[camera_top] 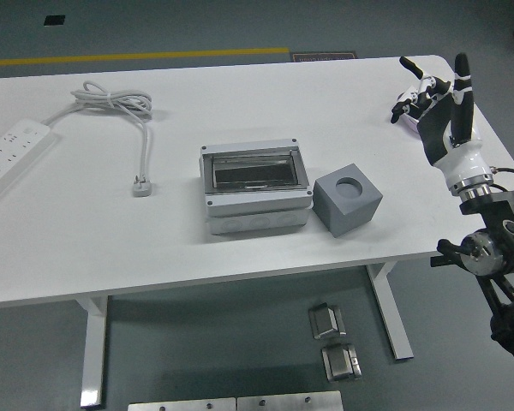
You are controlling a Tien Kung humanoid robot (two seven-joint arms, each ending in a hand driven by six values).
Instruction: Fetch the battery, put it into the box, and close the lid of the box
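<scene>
White table (240,248) carries power strip (13,156) (cable coiled), grey box (255,187), grey cube (348,204).

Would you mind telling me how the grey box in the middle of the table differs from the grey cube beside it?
The box is light grey, wide and low, while the cube is darker and compact. The box has a rectangular window on top with a corner screw at each corner; the cube has one round hole. The box sits square to the table's edge; the cube is turned at an angle. Both rest on the white table.
</scene>
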